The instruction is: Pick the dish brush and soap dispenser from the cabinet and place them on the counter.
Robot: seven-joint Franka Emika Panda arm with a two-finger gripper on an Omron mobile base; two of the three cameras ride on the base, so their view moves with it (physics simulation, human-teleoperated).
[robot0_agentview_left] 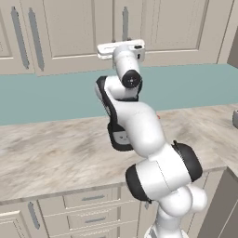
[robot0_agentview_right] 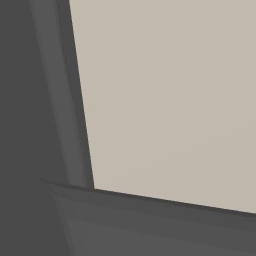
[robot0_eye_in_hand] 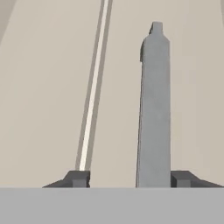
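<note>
The arm is seen in the left base view raised from the lower right, with its hand at the lower edge of the cabinet (robot0_agentview_left: 83, 32), whose panelled doors are shut and carry grey bar handles. In the hand view the gripper (robot0_eye_in_hand: 130, 178) is pointed at a beige door panel, and a grey bar handle (robot0_eye_in_hand: 154, 109) runs up between the 2 dark fingertips (robot0_eye_in_hand: 78, 178), close against the right one. The jaws are set apart around the bar; it is not clamped. The counter (robot0_agentview_left: 56, 153) lies below, above cream drawers (robot0_agentview_left: 88, 204). A teal wall strip (robot0_agentview_left: 56, 95) is seen between counter and cabinet.
</note>
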